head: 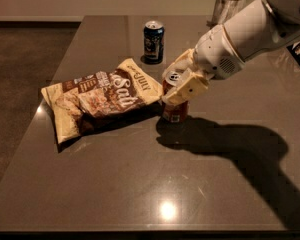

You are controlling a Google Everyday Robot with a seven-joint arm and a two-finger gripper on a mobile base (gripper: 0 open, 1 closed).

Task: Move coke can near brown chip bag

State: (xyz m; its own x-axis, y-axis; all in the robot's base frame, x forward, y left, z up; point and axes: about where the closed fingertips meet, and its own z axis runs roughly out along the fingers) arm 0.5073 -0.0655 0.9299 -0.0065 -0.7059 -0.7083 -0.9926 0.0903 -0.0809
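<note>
The coke can (174, 110), reddish-brown with a silver top, stands upright on the dark table (140, 184) right beside the right end of the brown chip bag (102, 100). The bag lies flat, brown in the middle with cream-yellow ends and white "Salt" lettering. My gripper (180, 81) reaches in from the upper right on a white arm, and its cream fingers (188, 89) are opening around the upper part of the can. The can's base rests on or just above the tabletop.
A dark blue can (153, 41) stands upright behind the bag toward the table's far edge. A clear glass container (225, 9) stands at the far right back. The table's left edge drops to a brown carpet (25, 69).
</note>
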